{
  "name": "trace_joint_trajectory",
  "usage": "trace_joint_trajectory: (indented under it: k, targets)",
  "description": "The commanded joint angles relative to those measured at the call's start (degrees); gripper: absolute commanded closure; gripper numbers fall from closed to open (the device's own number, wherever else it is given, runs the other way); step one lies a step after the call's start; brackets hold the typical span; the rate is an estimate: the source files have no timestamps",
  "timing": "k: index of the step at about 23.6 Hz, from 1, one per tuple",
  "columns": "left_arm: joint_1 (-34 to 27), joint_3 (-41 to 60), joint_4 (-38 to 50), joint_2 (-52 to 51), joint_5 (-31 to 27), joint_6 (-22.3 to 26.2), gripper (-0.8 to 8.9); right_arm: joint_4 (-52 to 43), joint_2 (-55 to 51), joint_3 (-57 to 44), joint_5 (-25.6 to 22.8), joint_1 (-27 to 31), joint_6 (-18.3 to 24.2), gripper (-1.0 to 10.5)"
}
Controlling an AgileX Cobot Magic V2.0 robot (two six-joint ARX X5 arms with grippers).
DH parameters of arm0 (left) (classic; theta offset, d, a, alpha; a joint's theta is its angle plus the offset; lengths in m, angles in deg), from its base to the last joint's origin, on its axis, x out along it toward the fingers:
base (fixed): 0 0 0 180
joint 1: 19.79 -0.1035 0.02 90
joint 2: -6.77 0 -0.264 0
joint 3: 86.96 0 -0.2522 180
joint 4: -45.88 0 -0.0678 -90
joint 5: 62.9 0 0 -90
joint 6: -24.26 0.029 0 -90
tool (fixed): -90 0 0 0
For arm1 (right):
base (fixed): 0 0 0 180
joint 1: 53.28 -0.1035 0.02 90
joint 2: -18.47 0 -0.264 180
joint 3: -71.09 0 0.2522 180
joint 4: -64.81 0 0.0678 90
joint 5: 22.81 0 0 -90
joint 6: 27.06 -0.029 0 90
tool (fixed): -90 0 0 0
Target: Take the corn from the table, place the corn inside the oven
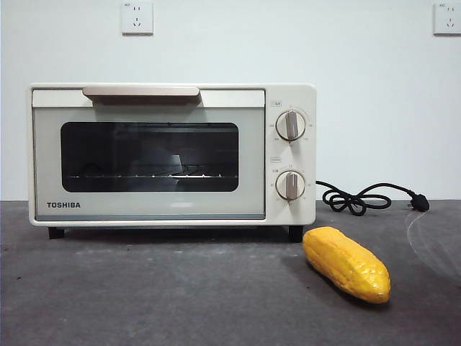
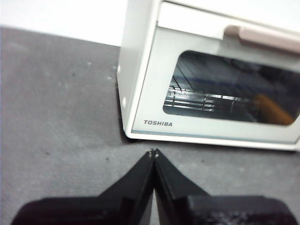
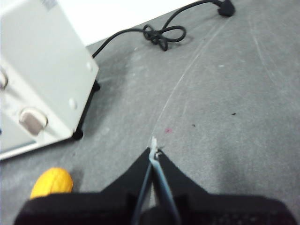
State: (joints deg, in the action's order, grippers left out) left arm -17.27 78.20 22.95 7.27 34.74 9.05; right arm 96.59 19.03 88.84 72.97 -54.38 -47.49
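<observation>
the cream-white toshiba oven [image 1: 171, 155] stands on the dark grey bench [image 1: 144, 288] with its door closed, the beige bar handle [image 1: 141, 92] across the top of the door and two round knobs [image 1: 290, 125] stacked on its panel. its black cord [image 1: 360, 198] lies coiled on the bench beside the knob end, well beyond the right fingers. the corn [image 1: 346, 263] lies on its side on the bench, just in front of the oven's knob-side corner, near it but not touching, and angled across the surface. the left gripper [image 2: 153, 152] hangs over the bench in front of the oven's logo-side corner, its fingers [image 2: 140, 176] clenched tip to tip on nothing, a short gap of bare bench between the tips and the oven's base. the right gripper [image 3: 153, 152] hangs off the oven's knob end, its fingers [image 3: 174, 180] likewise pressed together and empty; the corn [image 3: 51, 182] sits off to one side of those fingers, back from their tips, apart from them. neither arm shows in the front view.
</observation>
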Motion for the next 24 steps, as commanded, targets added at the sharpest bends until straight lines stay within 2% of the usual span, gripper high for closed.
trace_joint_trajectory:
  k: [1,7,13,17,24]
  targets:
    - [-0.2,0.1,1.4,-0.1,-0.2,-4.7,8.17,-0.5,0.0,-0.5,-0.7,0.0,-3.0,9.5]
    - [-0.2,0.1,4.0,-0.1,0.2,-5.9,8.17,-1.5,0.0,-0.4,-0.6,0.0,-4.2,9.5]
    - [-0.2,-0.1,13.6,-0.1,8.5,-12.3,8.17,-5.3,0.0,2.8,2.5,0.0,-5.2,9.5]
    - [-0.2,-2.8,14.6,0.0,10.8,-16.0,8.17,-5.2,0.3,8.0,4.8,0.0,-5.1,9.5]
    - [-0.2,-12.9,14.4,2.3,12.0,-16.1,8.17,-4.7,5.9,20.3,10.5,0.0,-4.9,9.4]
